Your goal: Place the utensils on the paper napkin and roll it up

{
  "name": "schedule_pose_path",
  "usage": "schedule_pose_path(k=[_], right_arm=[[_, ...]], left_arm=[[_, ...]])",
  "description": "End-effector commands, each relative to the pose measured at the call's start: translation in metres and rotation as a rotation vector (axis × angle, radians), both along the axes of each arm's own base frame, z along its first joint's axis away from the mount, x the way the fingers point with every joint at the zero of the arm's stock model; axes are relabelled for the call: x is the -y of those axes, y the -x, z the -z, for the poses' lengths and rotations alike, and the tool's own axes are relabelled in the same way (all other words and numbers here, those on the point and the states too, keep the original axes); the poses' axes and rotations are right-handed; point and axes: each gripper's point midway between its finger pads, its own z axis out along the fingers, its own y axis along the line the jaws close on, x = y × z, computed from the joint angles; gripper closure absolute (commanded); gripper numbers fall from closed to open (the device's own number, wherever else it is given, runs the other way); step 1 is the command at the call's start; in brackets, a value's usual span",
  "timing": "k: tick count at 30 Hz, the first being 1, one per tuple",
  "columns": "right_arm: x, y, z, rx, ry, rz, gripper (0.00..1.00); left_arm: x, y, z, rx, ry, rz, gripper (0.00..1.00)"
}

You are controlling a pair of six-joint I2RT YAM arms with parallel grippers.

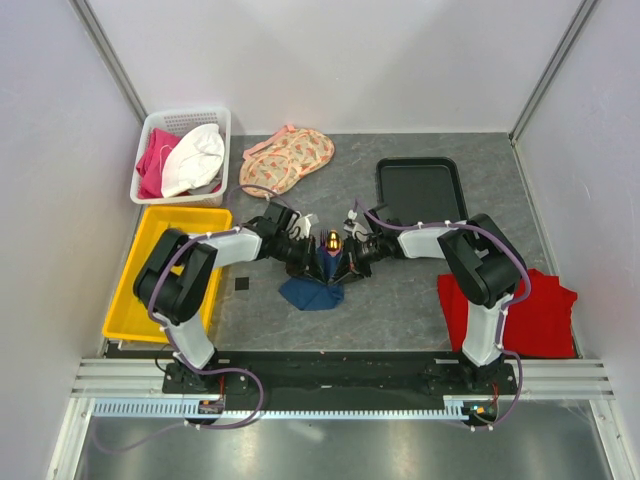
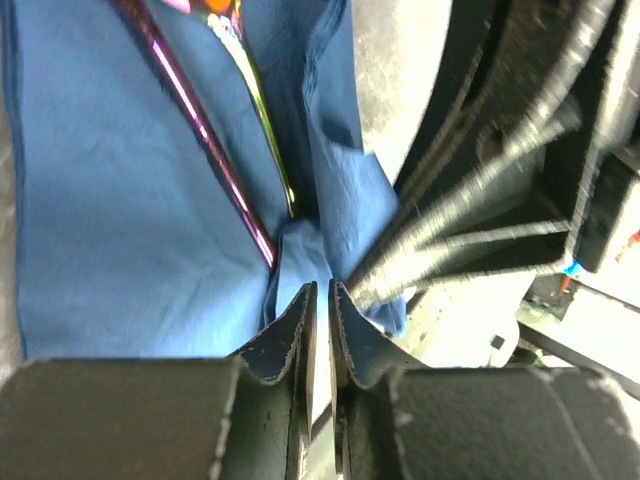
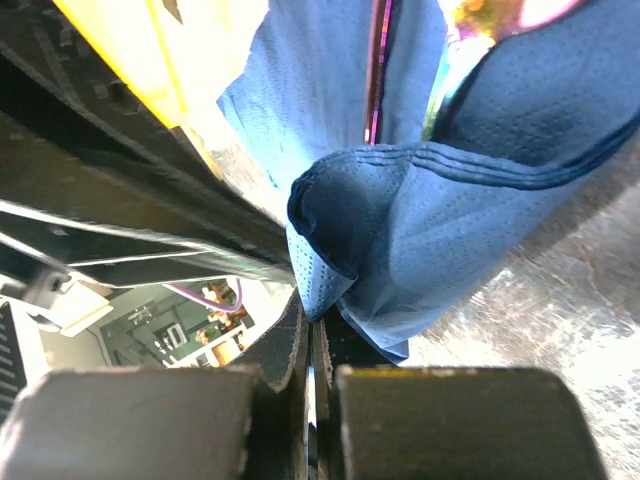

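Top external shows both arms reaching inward to meet at the middle of the worktop, where the paper napkin (image 1: 312, 292) sits with its sides drawn up around the utensils (image 1: 332, 240); one gold head shines between the left gripper (image 1: 303, 258) and the right gripper (image 1: 352, 258). The napkin's loose lower part spreads on the worktop towards the near edge. In the left wrist view we see the left gripper (image 2: 322, 300) with its fingers drawn almost together, only a thin slit between them, and a crumpled fold of the paper napkin (image 2: 120, 200) right at their tips; we cannot tell whether that fold is pinched. Two slim handles of the utensils (image 2: 200, 130) lie across the blue sheet there, glinting purple and gold. In the right wrist view the right gripper (image 3: 312, 325) is closed, and a pointed fold of the paper napkin (image 3: 450, 230) runs down into its jaws; a thin handle of the utensils (image 3: 380, 70) shows above, inside the wrap. Around them we see a yellow tray (image 1: 125, 300) along the left edge, a white basket (image 1: 150, 130) of cloths at the far left corner, a peach floral fabric (image 1: 287, 158) and a black tray (image 1: 418, 190) by the far edge, and a red cloth (image 1: 540, 310) at the right edge.
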Motion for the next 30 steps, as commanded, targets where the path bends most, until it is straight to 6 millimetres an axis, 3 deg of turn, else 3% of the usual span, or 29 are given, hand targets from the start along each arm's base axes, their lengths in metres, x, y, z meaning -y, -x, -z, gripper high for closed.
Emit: schedule_pose_path(k=[1,4,10,23,30], right_arm=[[0.002,-0.001,0.007,0.014,0.018,0.005,1.0],[0.002,-0.003,0.005,0.022,0.014,0.007,1.0],[-0.002,-0.009,-0.003,0.038,0.002,0.014,1.0],[-0.018,-0.011,-0.02,0.045,-0.048,0.028,1.0],[-0.031,-0.011,-0.015,0.028,-0.058,0.039,1.0]], left_arm=[[-0.008,0.012,-0.019,0.008,0.047,0.048,0.84],[-0.013,0.02,-0.02,-0.002,0.037,0.066,0.84],[-0.018,0.028,-0.003,-0.077,-0.003,0.062,0.85],[-0.021,0.022,0.021,-0.114,-0.061,0.047,0.87],[-0.021,0.021,0.024,-0.114,-0.071,0.049,0.88]])
